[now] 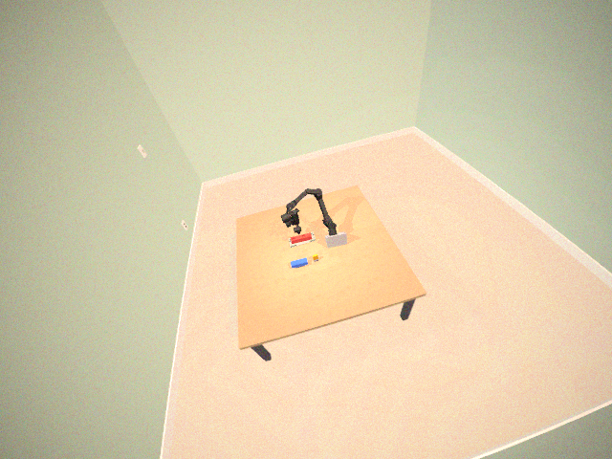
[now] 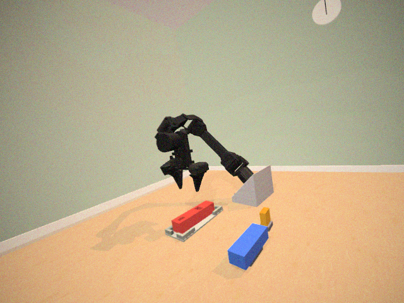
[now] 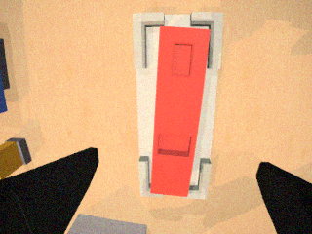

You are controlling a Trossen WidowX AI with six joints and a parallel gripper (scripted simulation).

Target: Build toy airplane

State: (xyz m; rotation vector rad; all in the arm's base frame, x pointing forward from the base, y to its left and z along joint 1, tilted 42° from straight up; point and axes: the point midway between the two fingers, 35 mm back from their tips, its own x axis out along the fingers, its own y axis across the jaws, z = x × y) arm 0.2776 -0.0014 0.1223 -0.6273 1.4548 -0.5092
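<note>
Pale green walls and a white skirting board surround the wooden table that carries my arm. From my remote post I observe the gripper high above the jig, fingers spread wide, nothing between them. Red fuselage lies lengthwise within the pale cradle, slightly askew to its sides in the wrist view; I cannot tell whether it sits fully flat. Both sockets on top are unfilled. Blue wing rests on the wood, apart from the jig. Yellow tail fin stands near the wing's end. Grey wedge sits by the arm's foot.
</note>
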